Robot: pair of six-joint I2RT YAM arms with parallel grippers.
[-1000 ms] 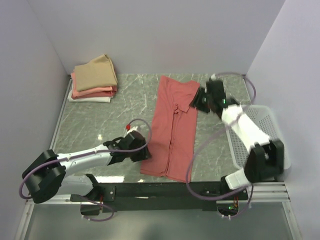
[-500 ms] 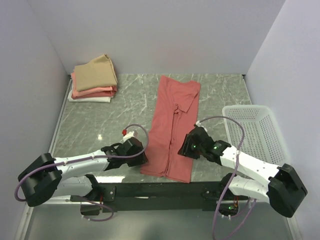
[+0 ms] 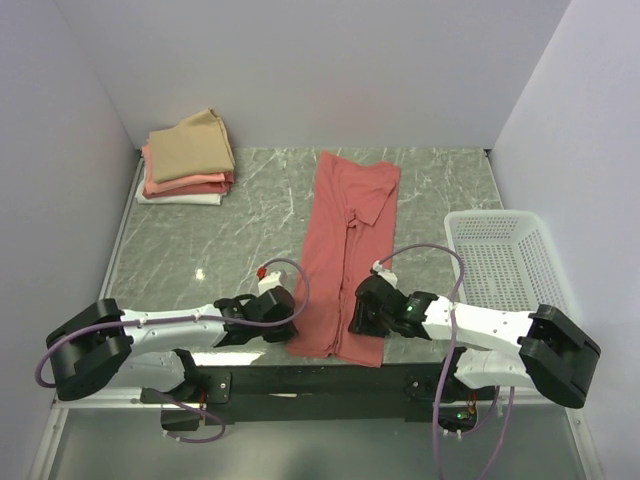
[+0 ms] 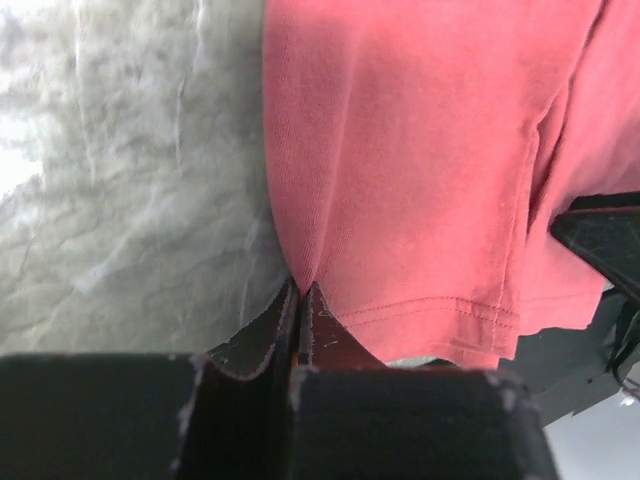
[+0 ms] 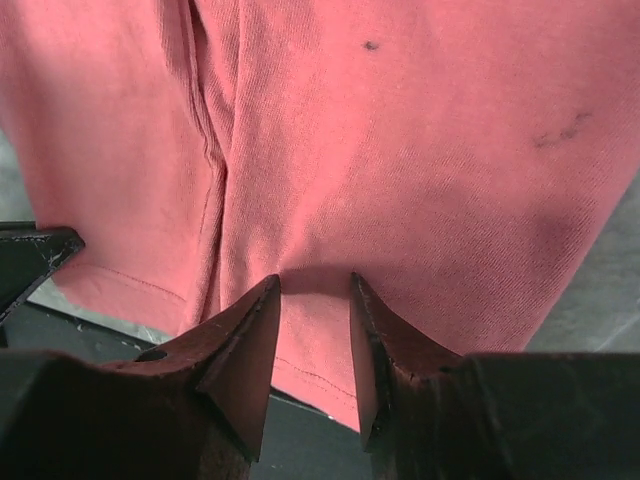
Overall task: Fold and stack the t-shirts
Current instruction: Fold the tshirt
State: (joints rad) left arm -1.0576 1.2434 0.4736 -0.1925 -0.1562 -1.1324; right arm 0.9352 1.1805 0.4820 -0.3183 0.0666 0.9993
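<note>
- salmon-red shirt (image 3: pixel 345 230) lies flat mid-table, folded lengthwise into 1 long narrow strip; it runs from the far side down to the near edge, hem end nearest the arm bases.
- near end of the strip overhangs the table (image 3: pixel 230 250) edge a bit, onto the dark rail in front.
- left gripper (image 4: pixel 300 292): low at the strip's near-left corner, arm stretched along the near edge. claw closed tight, 2 tips together w/ the shirt's left edge pinched between them; cloth puckers into a small crease right at the tips, just above the hem.
- right gripper (image 5: pixel 312 290): low at the strip's near-right side, opposite the left 1. claw narrow but not closed, fingers (image 5: pixel 250 340) apart w/ a band of cloth showing between them; tips down on the fabric close to the hem. no pinch visible, cloth lies fairly flat there.
- long fold ridge runs up the strip left of the right claw's tips; a couple of small dark marks on the fabric further up.
- far-left corner of the table: stack of 3 folded shirts, tan shirt (image 3: pixel 192 145) on top, salmon-pink shirt (image 3: pixel 185 186) under it, white shirt (image 3: pixel 178 198) at the bottom; well apart from both arms.
- white perforated basket (image 3: pixel 490 214) sits at the right side of the table, near the right arm, apart from the strip.
</note>
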